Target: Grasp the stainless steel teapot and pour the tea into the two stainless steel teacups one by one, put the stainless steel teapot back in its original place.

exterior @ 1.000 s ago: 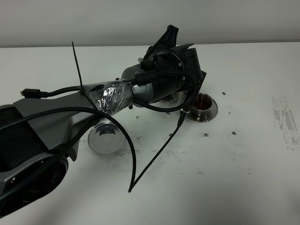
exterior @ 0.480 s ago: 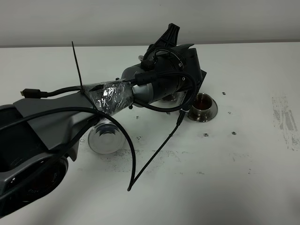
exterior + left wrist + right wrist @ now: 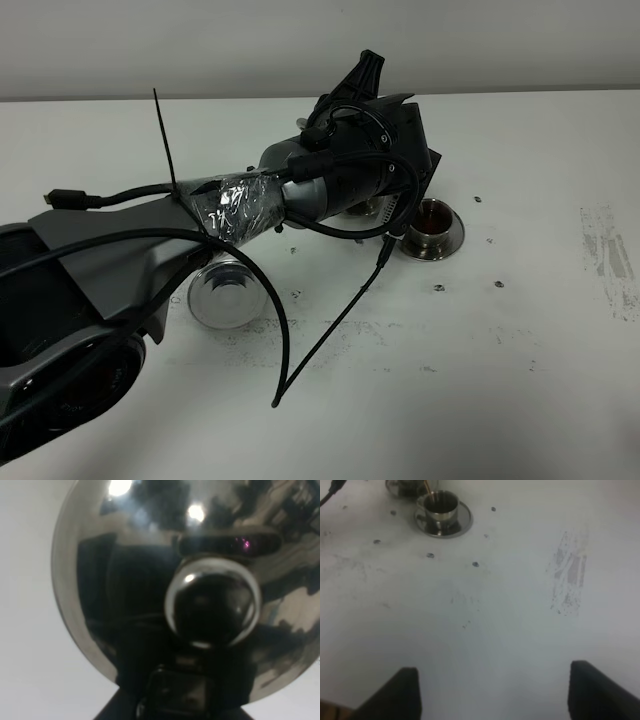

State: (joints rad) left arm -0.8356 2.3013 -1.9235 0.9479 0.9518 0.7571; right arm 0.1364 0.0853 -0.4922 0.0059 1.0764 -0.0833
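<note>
A white table [image 3: 520, 330], scuffed and dotted with dark specks, runs back to a plain pale wall.

Counted: one teapot [image 3: 150, 580], one coaster [image 3: 228, 292], and two cups, only one of them clear to see. That cup [image 3: 432, 222] stands on its saucer [image 3: 432, 243] right of the table's middle and holds dark brown tea [image 3: 432, 217]. In the right wrist view a thin brown stream falls into it from above. The second cup [image 3: 402, 486] shows only as a sliver of steel at the edge of that view, just beside the first; from the high camera it is mostly hidden under the left arm's wrist. Its contents cannot be made out.

The coaster lies bare on the left side of the table, partly covered by the arm and a black cable [image 3: 330, 335].

The teapot is off the coaster, held up over the cups. The high camera cannot see it behind the wrist. The left wrist camera is filled by its mirror lid and round knob [image 3: 212, 605], with the far side cut off.

The left gripper [image 3: 385, 190] is clamped tight on the teapot, though the fingers themselves are out of sight. The right gripper [image 3: 492, 692] hangs over bare table with its jaws wide apart, holding nothing.
</note>
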